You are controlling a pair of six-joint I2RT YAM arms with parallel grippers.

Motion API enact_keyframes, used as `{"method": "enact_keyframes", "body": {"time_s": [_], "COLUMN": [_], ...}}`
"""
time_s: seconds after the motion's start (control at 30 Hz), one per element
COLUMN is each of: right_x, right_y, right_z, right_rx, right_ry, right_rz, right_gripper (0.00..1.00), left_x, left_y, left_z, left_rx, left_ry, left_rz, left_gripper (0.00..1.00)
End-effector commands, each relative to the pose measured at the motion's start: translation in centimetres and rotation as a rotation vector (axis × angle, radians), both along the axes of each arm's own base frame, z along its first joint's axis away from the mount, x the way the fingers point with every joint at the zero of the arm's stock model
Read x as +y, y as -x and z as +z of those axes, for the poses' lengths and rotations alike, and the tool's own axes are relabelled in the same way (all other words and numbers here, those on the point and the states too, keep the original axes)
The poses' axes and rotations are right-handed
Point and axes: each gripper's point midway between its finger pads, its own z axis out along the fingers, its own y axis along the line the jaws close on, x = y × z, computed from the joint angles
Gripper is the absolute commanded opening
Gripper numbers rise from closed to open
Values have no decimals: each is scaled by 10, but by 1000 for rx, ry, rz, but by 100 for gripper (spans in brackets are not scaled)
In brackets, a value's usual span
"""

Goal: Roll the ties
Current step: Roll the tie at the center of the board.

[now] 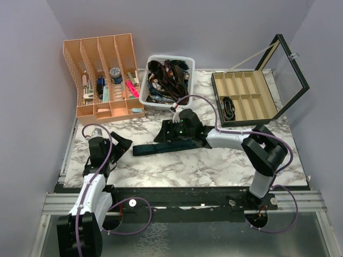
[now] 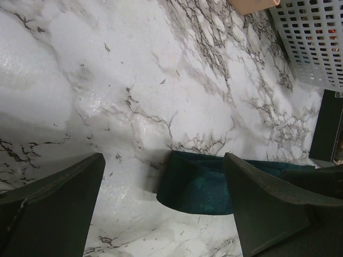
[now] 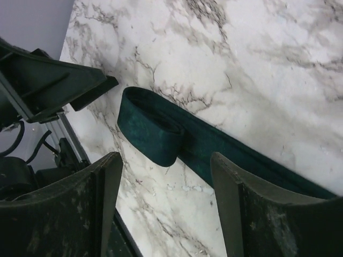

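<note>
A dark teal tie (image 1: 161,148) lies flat across the middle of the marble table. Its left end is folded over into a short loop (image 3: 153,128); the rest runs off to the right under my right arm. My right gripper (image 1: 167,131) hovers just above that strip. In the right wrist view the right gripper (image 3: 166,159) is open, with bare marble and the loop's edge between its fingers. My left gripper (image 1: 122,143) stands open just left of the tie's end. The folded end (image 2: 203,184) lies between the fingertips (image 2: 241,176) of the left gripper (image 2: 165,163), untouched.
A white basket (image 1: 146,91) of tangled ties stands at the back centre. An orange desk organiser (image 1: 104,75) is at the back left. An open compartment box (image 1: 252,115) with one rolled dark item (image 1: 229,106) sits at the back right, its lid (image 1: 289,69) raised.
</note>
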Motion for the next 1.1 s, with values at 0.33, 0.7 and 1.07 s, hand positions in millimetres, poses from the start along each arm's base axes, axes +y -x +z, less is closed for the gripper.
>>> {"method": "enact_keyframes", "body": {"time_s": [0.33, 0.7, 1.07], "right_x": [-3, 30, 26], "right_y": [-13, 9, 24], "right_z": [-21, -19, -47], "right_rx": [86, 195, 233], "right_ry": [138, -12, 49], "right_rz": [-145, -33, 9], "right_gripper": [84, 64, 51], "left_x": [-3, -10, -22], "left_y": [3, 7, 14], "left_z": [-4, -4, -7], "left_rx": [-44, -74, -89], "left_ry": [5, 14, 54], "left_rz": [-22, -64, -115], "left_gripper": [90, 86, 85]}}
